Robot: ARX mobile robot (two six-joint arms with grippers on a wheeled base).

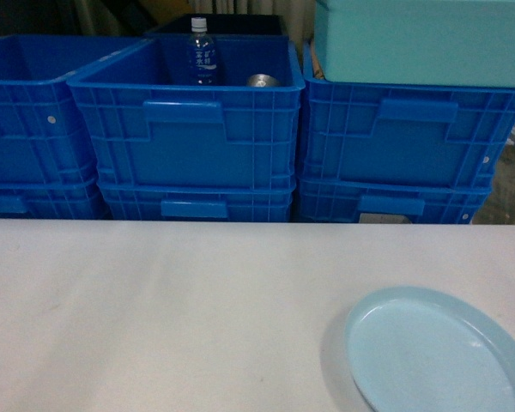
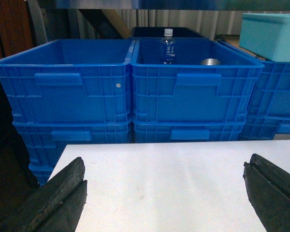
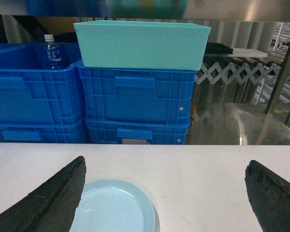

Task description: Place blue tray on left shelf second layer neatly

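The blue tray (image 1: 438, 354) is a pale round dish lying flat on the white table (image 1: 154, 309) at the near right. The right wrist view shows the blue tray (image 3: 113, 208) low and left of centre, partly behind the left finger. My right gripper (image 3: 165, 166) is open above the table, its fingers wide apart, holding nothing. My left gripper (image 2: 164, 164) is also open over bare tabletop, well left of the tray. Neither gripper shows in the head view. The left shelf second layer is out of view.
Deep-blue crates (image 1: 184, 120) stand stacked just behind the table's far edge. One holds a water bottle (image 1: 202, 51) and a metal can (image 1: 262, 81). A teal box (image 1: 425, 39) sits on the right stack. A steel frame and scissor gate (image 3: 241, 72) lie far right.
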